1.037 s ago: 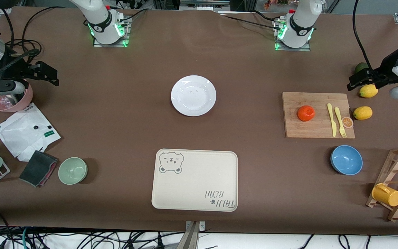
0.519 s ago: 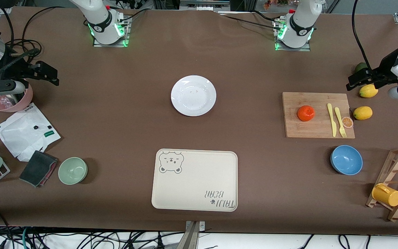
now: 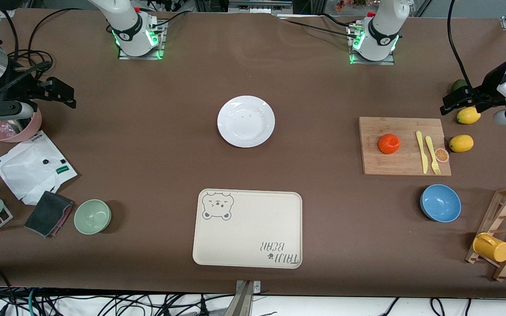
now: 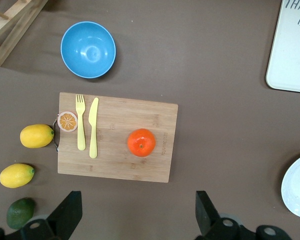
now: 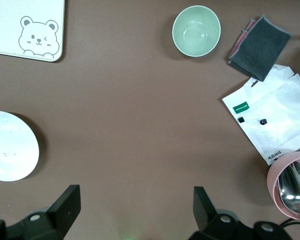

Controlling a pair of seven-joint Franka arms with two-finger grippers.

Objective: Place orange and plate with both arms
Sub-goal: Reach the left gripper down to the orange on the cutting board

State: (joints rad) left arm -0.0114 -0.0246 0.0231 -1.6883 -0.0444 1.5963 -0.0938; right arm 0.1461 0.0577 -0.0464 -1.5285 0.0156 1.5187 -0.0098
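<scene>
Spoon in pink bowl, right wrist view only; both arms' fingers wide apart, empty.

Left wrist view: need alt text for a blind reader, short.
An orange sits on a wooden cutting board beside a yellow fork and knife, untouched, with the open left gripper above the table. A blue bowl and two lemons lie nearby.

plate: glossy white | cutting board: wood | table cover: matt brown | cloth: dark fabric
</scene>
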